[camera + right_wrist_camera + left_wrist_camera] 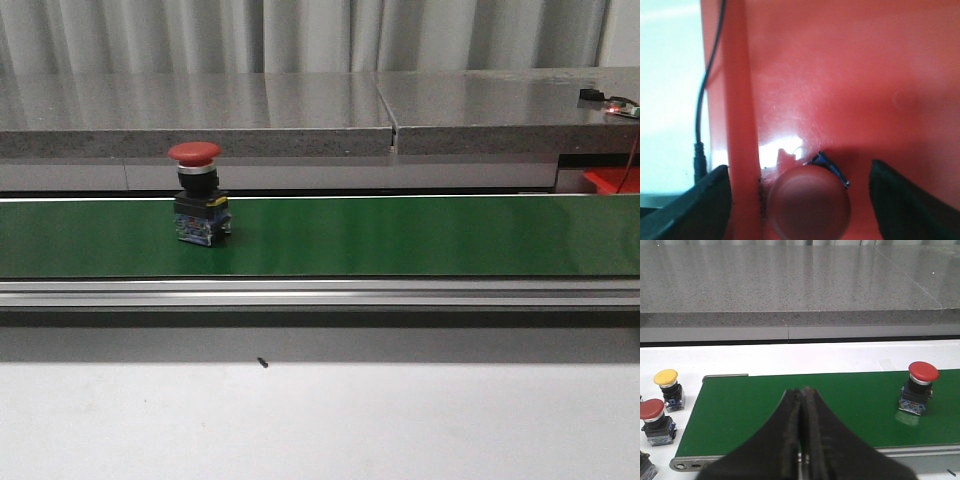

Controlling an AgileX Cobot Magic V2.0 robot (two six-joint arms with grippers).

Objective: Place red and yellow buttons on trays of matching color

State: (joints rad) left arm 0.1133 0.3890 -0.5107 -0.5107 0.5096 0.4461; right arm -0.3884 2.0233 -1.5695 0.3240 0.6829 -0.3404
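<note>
One red button (pixel 196 192) is standing upright on the green belt (pixel 420 235), left of centre in the front view. The left tool (pixel 801 440), fingers pressed together, is nearer. The right tool (pixel 800 200) is spread wide around another button (pixel 809 202) in the red tray (pixel 850 75).

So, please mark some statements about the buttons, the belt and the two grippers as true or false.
1. A red button stands upright on the green belt. True.
2. The left gripper is wide open. False: its fingers are pressed together, holding nothing.
3. A yellow button stands off the belt. True.
4. The right gripper hovers over a yellow tray. False: the tray is red, and a red button sits between the open fingers.
</note>
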